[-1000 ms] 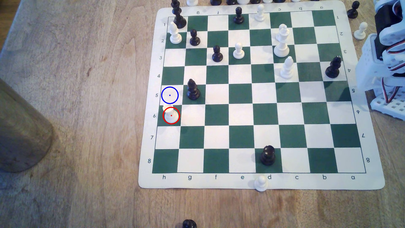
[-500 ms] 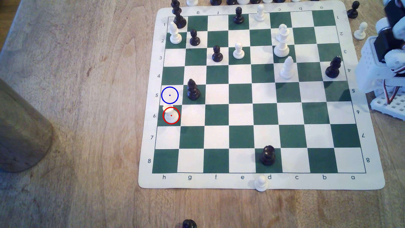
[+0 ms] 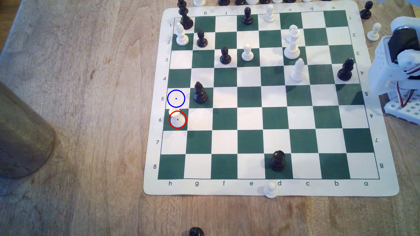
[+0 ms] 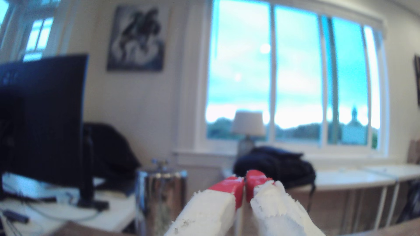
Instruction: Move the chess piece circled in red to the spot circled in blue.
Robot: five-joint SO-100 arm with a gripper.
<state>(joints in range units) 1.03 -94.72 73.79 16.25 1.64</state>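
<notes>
The chess piece (image 3: 177, 119), a short white rook ringed in red, stands on a green square at the board's edge on the exterior view's left. The spot (image 3: 176, 98), a cream square ringed in blue, lies bare directly beyond it. A black bishop (image 3: 200, 93) stands on the square beside the spot. The arm's white base and links (image 3: 400, 65) sit off the board at the exterior view's right. In the wrist view my gripper (image 4: 245, 181) points out into the room, its red-tipped white fingers (image 4: 229, 188) pressed together with nothing between them.
The green and cream board mat (image 3: 270, 188) carries several black and white pieces, mostly along the far rows. A black rook (image 3: 278, 160) stands near the front edge and a white pawn (image 3: 270, 189) on the border. A shiny metal cylinder (image 3: 20, 136) stands at the left.
The arm's upper links have shifted at the exterior view's right edge. The pieces on the board have not moved.
</notes>
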